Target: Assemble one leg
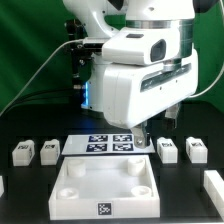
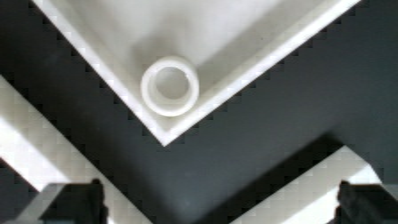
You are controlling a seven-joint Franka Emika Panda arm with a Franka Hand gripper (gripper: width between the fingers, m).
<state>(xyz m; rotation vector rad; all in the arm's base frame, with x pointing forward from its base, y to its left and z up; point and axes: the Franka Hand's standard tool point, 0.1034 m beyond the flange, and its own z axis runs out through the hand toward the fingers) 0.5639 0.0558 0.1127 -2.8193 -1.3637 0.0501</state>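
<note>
Several legs, small white blocks with square markers, stand on the black table. Two are at the exterior view's left and two at its right. My gripper hangs above the far right corner of the large white square piece. In the wrist view that piece's corner with a round socket lies under the gripper. The dark fingers stand wide apart with nothing between them. No leg is held.
The marker board lies behind the square piece. A plain white bar sits at the front right and one at the left edge. A green backdrop rises behind the table. Blurred pale bands cross the wrist view beside the fingers.
</note>
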